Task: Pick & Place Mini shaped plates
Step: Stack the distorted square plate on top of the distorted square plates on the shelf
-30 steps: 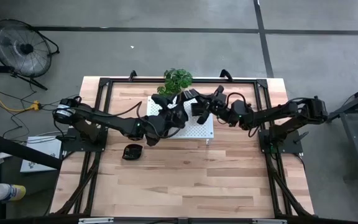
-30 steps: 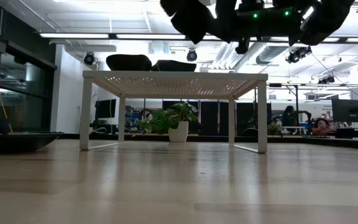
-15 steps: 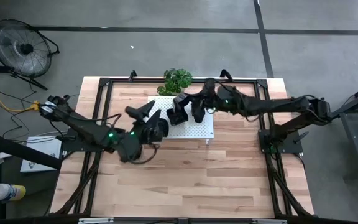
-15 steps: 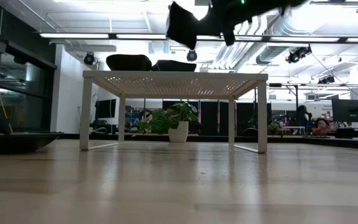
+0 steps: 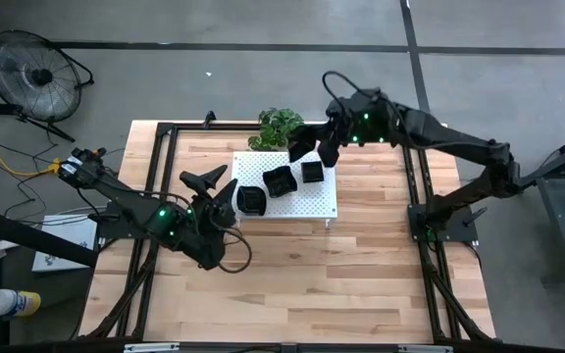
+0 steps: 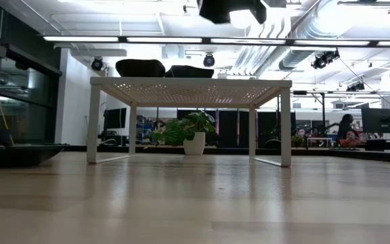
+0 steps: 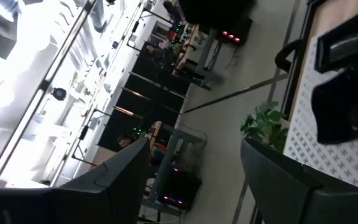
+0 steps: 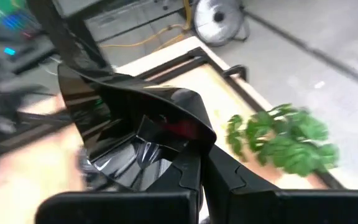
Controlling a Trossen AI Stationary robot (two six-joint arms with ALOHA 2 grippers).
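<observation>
My right gripper (image 8: 194,163) is shut tight on one little black plate (image 8: 129,134). I pinch it by its edge, so the dish hangs out in front of my fingers and stays tipped up. In the high view my right gripper (image 5: 314,145) is up in the air near the far edge of the table, just beside the green plant (image 5: 281,126). I think I hold the plate high so it does not bump the other plates when I move it.

Three more plates (image 5: 280,181) sit on the white board with holes (image 5: 317,199). Two look square and one (image 5: 251,201) looks round. They rest side by side on top, so each one is easy to reach. From the low view the board (image 6: 189,84) stands on thin legs like a tiny table, and two dark dishes (image 6: 141,67) show on it.

My left gripper (image 5: 214,191) waits over the wooden table (image 5: 361,275), near the board's left side. Its two fingers are spread wide and hold nothing. In its own view one finger (image 7: 114,180) points up at the room, with the board (image 7: 316,140) off to the side.

One flat dark dish (image 6: 19,154) lies on the wood at the low view's edge
</observation>
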